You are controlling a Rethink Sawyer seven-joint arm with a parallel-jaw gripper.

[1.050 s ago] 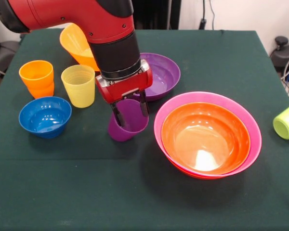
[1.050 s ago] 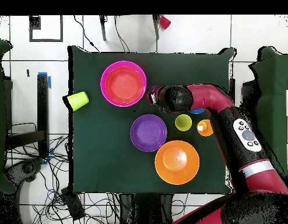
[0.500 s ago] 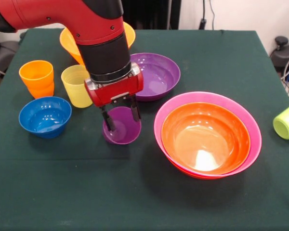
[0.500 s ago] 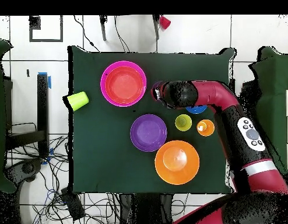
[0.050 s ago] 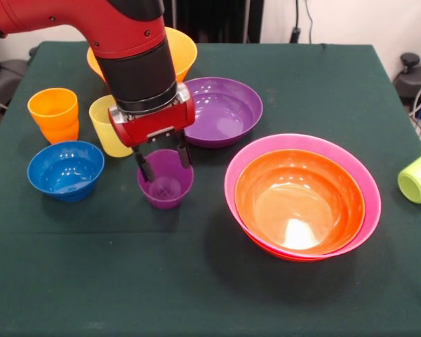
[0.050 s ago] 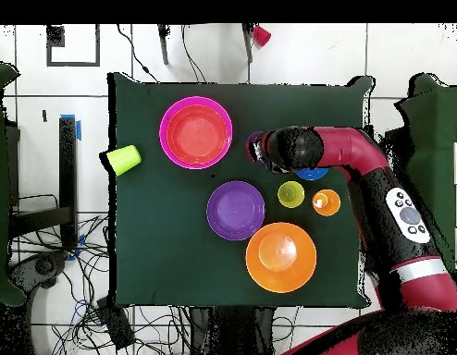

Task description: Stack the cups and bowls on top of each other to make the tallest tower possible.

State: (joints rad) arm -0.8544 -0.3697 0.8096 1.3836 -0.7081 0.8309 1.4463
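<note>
My gripper (image 5: 162, 160) is open at the purple cup (image 5: 165, 184), one finger on each side of its rim. The cup is tilted, left of the pink bowl (image 5: 370, 184), which holds a red-orange bowl (image 5: 299, 203). I cannot tell whether the cup touches the cloth. Behind the cup lies the wide purple bowl (image 5: 228, 107). The yellow cup (image 5: 104, 128), orange cup (image 5: 54, 114) and small blue bowl (image 5: 64, 168) stand to its left. The arm partly hides the yellow-orange bowl (image 5: 184, 50). From overhead, the gripper (image 6: 258, 148) is beside the pink bowl (image 6: 167, 148).
A lime green cup (image 5: 417, 177) lies on its side at the table's right edge, seen overhead as the lime cup (image 6: 124, 159) near the left edge. The arm (image 5: 126, 49) reaches over the back left of the green cloth (image 5: 196, 281).
The gripper has moved left in the front view, away from the pink bowl, and the purple cup has moved with it. The cup was tilted and still is.
</note>
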